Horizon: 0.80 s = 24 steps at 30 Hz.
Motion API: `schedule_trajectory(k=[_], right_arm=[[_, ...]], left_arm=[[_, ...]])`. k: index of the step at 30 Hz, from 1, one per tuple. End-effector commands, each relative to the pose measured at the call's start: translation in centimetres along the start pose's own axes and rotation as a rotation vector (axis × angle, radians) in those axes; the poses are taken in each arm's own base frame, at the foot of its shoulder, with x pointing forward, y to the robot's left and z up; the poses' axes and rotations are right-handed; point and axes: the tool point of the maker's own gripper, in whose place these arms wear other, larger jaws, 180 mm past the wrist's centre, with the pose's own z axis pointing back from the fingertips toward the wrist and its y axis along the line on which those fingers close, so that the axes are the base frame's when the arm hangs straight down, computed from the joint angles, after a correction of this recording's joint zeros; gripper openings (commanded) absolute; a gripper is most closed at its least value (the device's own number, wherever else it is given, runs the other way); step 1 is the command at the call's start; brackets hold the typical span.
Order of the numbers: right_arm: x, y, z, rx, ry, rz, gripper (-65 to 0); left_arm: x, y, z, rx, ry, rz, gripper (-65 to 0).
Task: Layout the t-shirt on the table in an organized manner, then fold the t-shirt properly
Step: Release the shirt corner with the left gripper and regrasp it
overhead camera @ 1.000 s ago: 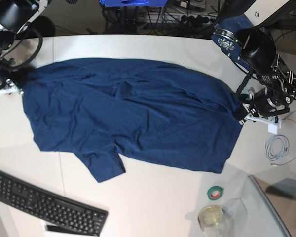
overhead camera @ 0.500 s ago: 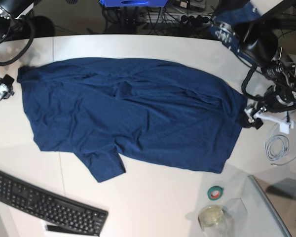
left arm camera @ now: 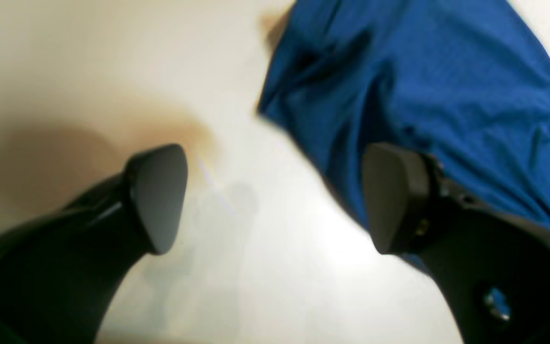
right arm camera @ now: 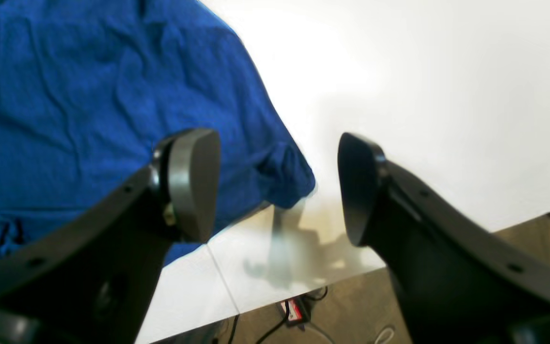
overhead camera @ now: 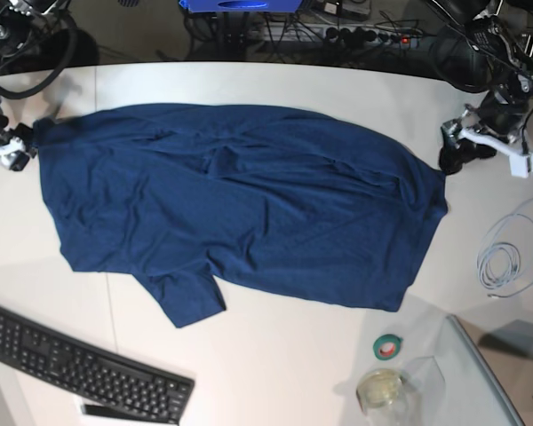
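With t-shirt (overhead camera: 240, 209) spread flat on tabletop (overhead camera: 275, 84), layout step looks nearly done. Left gripper (left arm camera: 275, 198) wide apart, holding nothing, beside one edge; right gripper (right arm camera: 277, 184) parted, empty, over opposite corner. Next, likely: smooth wrinkles, then grasp edges to fold.

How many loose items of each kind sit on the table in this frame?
T-shirt: 1
Keyboard: 1
Tape roll: 1
Coiled cable: 1
Clear cup: 1
Total: 5
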Motion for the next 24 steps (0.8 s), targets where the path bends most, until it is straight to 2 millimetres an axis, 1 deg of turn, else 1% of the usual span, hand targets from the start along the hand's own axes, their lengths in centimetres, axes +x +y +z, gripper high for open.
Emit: schedule_trajectory(k=[1, 3, 5, 7, 9, 11, 13, 14, 16, 18, 21, 24], right_arm=[[1.7, 0.0, 0.4, 0.004, -0.059, 0.012, -28.1], [1.7, 0.0, 0.4, 0.004, -0.059, 0.012, -28.1], [1.7, 0.0, 0.4, 0.005, -0.06, 0.012, -28.1], [1.7, -0.1, 0.4, 0.003, -0.059, 0.012, -28.1], [1.4, -0.2, 0.4, -0.001, -0.055, 0.013, -28.1], [1.3, -0.3, 0.5, -0.004, -0.051, 0.015, -28.1], [1.2, -0.4, 0.5, -0.004, -0.05, 0.015, -28.1], [1.2, -0.4, 0.5, -0.004, -0.05, 0.015, -28.1], [1.2, -0.4, 0.5, -0.004, -0.05, 0.015, -28.1], [1.2, -0.4, 0.5, -0.004, -0.05, 0.015, -28.1], [1.2, -0.4, 0.5, -0.004, -0.05, 0.015, -28.1], [1.2, -0.4, 0.4, -0.004, -0.049, 0.014, -28.1]], left_arm=[[0.8, -0.3, -0.1, -0.022, -0.036, -0.02, -10.4], [0.2, -1.2, -1.0, -0.056, -0.044, -0.009, -10.4], [-0.4, -1.5, -2.0, -0.078, -0.039, 0.007, -10.4], [-1.2, -1.4, -2.4, -0.085, -0.032, 0.033, -10.4], [-1.4, -1.3, -2.7, -0.086, -0.045, 0.055, -10.4], [-1.2, -1.4, -3.3, -0.09, -0.056, 0.065, -10.5], [-1.5, -1.3, -3.6, -0.091, -0.048, 0.081, -14.3], [-1.0, -1.2, -3.7, -0.093, -0.055, 0.08, -17.8], [-0.9, -1.3, -4.1, -0.096, -0.056, 0.087, -23.9], [-1.0, -1.3, -4.3, -0.099, -0.052, 0.097, -27.0], [-1.2, -1.3, -4.4, -0.099, -0.049, 0.102, -28.8], [-1.2, -1.3, -4.4, -0.099, -0.048, 0.103, -29.0]])
